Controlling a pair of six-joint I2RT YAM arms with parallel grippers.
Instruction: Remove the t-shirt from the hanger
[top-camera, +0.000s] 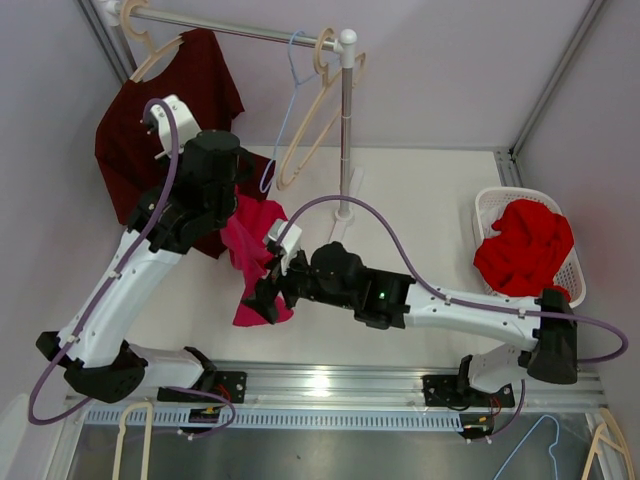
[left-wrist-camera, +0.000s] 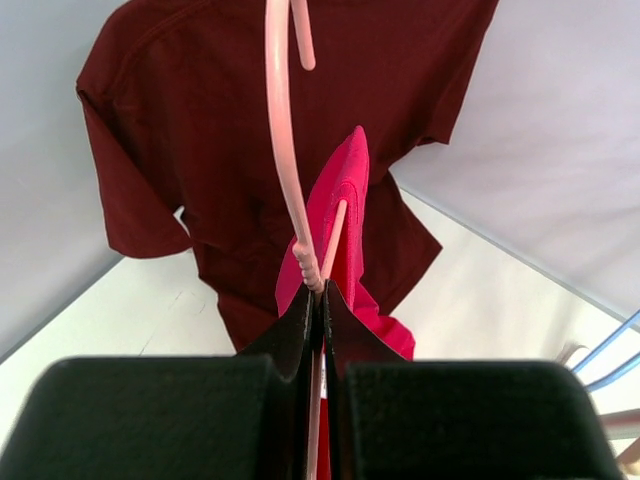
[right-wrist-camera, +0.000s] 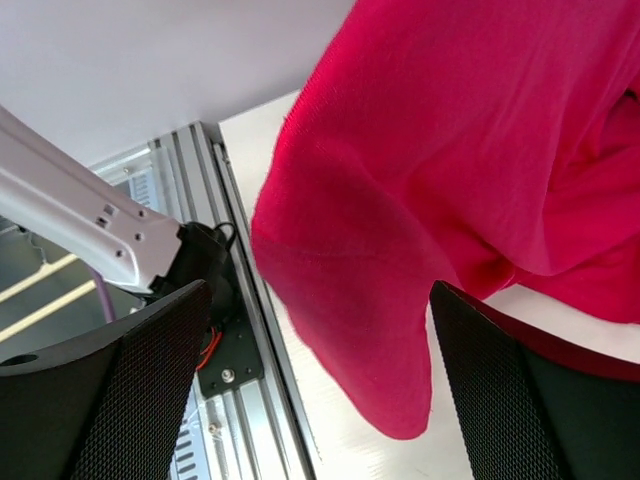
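A bright pink t-shirt (top-camera: 252, 260) hangs from a pale pink hanger (left-wrist-camera: 283, 150). My left gripper (left-wrist-camera: 320, 290) is shut on the hanger's neck and holds it above the table. In the left wrist view the shirt (left-wrist-camera: 340, 215) drapes off one hanger arm. My right gripper (top-camera: 262, 292) is open at the shirt's lower end. In the right wrist view the shirt's hem (right-wrist-camera: 400, 250) hangs between the wide-open fingers (right-wrist-camera: 140, 390), not pinched.
A maroon t-shirt (top-camera: 160, 120) hangs on a hanger from the rack rail (top-camera: 240, 30); empty cream and blue hangers (top-camera: 310, 110) hang beside it. A white basket (top-camera: 562, 215) at the right holds a red garment (top-camera: 522, 248). Spare hangers (top-camera: 130, 440) lie at the near edge.
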